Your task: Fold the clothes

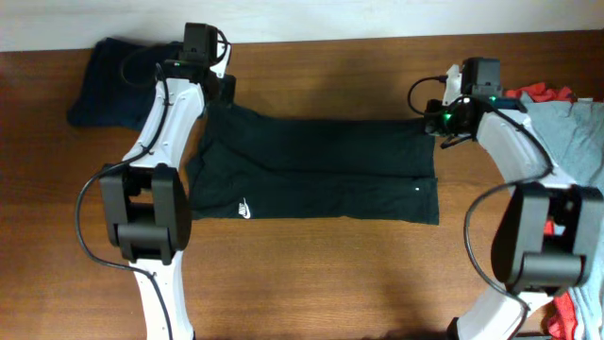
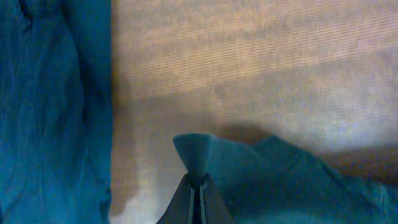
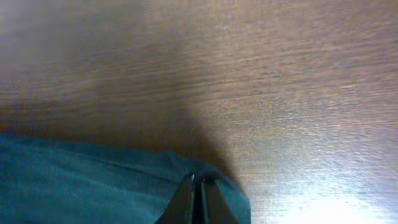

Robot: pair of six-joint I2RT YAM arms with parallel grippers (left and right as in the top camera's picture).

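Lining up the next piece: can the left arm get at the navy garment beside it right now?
Probably not yet: its fingers are shut on the black T-shirt's edge. The navy garment lies close beside, with nothing between.

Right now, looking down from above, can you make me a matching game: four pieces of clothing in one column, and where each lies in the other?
Things:
1. black T-shirt
2. navy garment
3. grey garment
4. red garment

Places:
A. small scraps showing at the right edge
B. bunched in the far-left corner
C. spread flat in the middle
D. large heap on the right

Pairs: 1-C, 2-B, 3-D, 4-A
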